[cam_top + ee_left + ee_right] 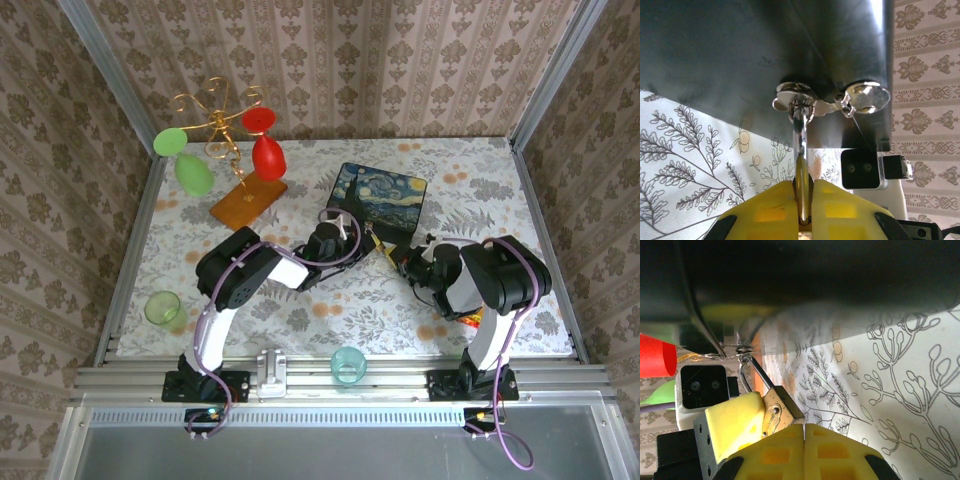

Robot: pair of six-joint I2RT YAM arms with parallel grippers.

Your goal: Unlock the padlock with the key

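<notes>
The brass padlock point(779, 407) hangs by its thin silver shackle point(747, 372) from the hasp point(795, 97) on the front of the Starry Night painted box point(380, 195). My left gripper point(802, 210) is shut on the padlock's shackle, which that view shows running down between the yellow pads. One left finger point(732, 422) lies against the shackle. My right gripper point(804, 429) is shut, its tips pressed to the padlock's lower end. The key is hidden. From above, the left gripper point(345, 232) and right gripper point(403, 262) meet at the padlock point(376, 240).
A gold wire stand point(225, 130) with red and green plastic glasses rises at the back left on an orange base point(248, 200). A green cup point(161, 307) sits at the left edge and a teal cup point(348, 364) at the front. Patterned walls enclose the table.
</notes>
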